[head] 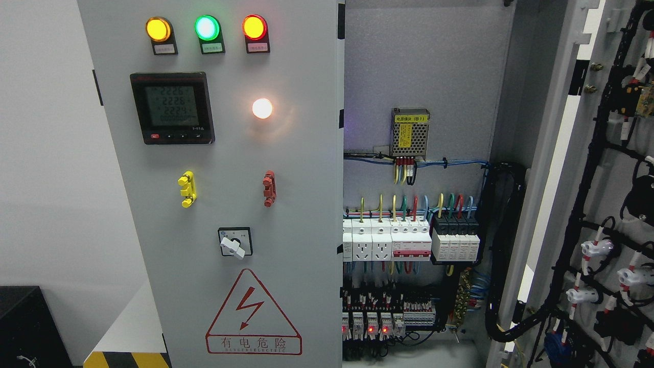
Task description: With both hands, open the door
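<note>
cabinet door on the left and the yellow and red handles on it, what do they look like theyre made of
Left door: apparently sheet metal with a matte pale grey painted coat; flat, even, with only a soft glow around the lit lamp.
Yellow handle and red handle: probably moulded plastic, solid colour throughout with a slight sheen; the picture cannot confirm this.

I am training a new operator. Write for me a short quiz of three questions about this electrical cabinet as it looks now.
1. True or false: the right door stands swung open, so the breakers are exposed.
2. The three lamps at the top of the left door, from left to right, are: A) red, green, amber; B) amber, green, red; C) green, amber, red.
3. Fill in: under the rotary switch sits a red ___ warning sign.

Key: 1 true; 2 B; 3 triangle. Neither robot hand is in view.
</note>
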You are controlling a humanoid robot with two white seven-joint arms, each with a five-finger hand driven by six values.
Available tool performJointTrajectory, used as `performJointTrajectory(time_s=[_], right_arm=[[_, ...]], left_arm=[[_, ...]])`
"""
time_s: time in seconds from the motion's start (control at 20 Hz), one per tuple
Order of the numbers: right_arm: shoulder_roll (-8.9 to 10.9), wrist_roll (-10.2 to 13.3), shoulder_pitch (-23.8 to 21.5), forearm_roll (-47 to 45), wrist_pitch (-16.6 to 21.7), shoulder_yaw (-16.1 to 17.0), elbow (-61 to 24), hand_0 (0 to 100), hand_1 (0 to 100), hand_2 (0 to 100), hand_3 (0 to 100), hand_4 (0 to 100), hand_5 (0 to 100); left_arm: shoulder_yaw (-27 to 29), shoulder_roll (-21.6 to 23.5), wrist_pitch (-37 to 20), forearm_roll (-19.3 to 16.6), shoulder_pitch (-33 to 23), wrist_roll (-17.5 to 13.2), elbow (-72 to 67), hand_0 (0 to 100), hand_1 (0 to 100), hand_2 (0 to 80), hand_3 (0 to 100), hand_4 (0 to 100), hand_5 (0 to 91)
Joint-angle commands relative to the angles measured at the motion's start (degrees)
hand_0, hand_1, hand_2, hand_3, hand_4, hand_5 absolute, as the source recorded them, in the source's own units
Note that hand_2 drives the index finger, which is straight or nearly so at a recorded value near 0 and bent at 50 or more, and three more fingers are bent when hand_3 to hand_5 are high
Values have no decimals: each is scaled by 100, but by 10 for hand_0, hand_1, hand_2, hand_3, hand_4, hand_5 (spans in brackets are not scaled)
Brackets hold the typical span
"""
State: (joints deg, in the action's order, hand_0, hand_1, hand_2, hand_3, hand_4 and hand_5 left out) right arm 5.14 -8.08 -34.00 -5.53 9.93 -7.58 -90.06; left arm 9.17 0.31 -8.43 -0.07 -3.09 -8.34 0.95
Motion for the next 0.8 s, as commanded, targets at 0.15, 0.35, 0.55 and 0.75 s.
performJointTrajectory(time_s=[0.15,0.35,0.55,0.75], right_arm=[[743,8,-152,8,509,-94,-2965,72,137,0,0,0,0],[752,8,593,8,624,-217,-2948,71,138,0,0,0,0],[725,8,1359,17,615,-480,-2947,71,138,0,0,0,0],[743,8,1816,43,598,-464,-2939,71,138,0,0,0,0]], left_arm=[[-249,-14,34,-72,107,8,115,120,556,0,0,0,0],[-249,-48,8,-72,124,-10,124,120,556,0,0,0,0],[-257,-101,-1,-63,124,-18,124,120,556,0,0,0,0],[-249,-338,-1,-63,124,-27,124,120,556,0,0,0,0]])
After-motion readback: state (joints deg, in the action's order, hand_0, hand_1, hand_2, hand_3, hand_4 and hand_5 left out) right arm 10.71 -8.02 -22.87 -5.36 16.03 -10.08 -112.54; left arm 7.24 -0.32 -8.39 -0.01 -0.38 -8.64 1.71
